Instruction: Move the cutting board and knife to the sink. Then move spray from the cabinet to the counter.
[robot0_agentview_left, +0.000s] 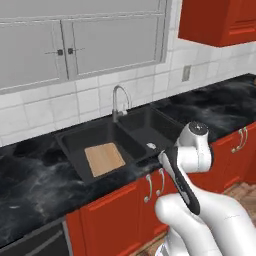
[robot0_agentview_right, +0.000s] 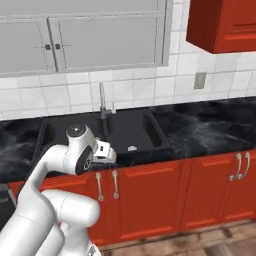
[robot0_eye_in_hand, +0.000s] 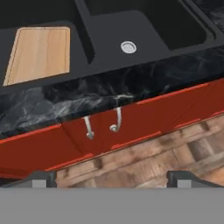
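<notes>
The cutting board (robot0_agentview_left: 104, 159), a light-tan wooden rectangle, lies flat in the left basin of the black sink (robot0_agentview_left: 65, 139); the hand view has the cutting board (robot0_eye_in_hand: 39, 54) at its upper left. A chrome faucet (robot0_agentview_left: 119, 100) rises behind the sink. My gripper (robot0_eye_in_hand: 112, 180) hangs in front of the counter (robot0_eye_in_hand: 109, 87) edge, off the sink's right basin, open with nothing between its fingertips (robot0_eye_in_hand: 41, 178). The red wall cabinet (robot0_agentview_left: 220, 20) hangs at the upper right, its front shut. The knife and the spray are out of view.
Red base cabinets with silver handles (robot0_eye_in_hand: 116, 120) run under the counter (robot0_agentview_left: 30, 185), above a wooden floor (robot0_eye_in_hand: 166, 153). A drain (robot0_eye_in_hand: 128, 47) sits in the right basin. Grey wall cabinets (robot0_agentview_left: 75, 50) and a wall outlet (robot0_agentview_left: 186, 73) are on the tiled wall.
</notes>
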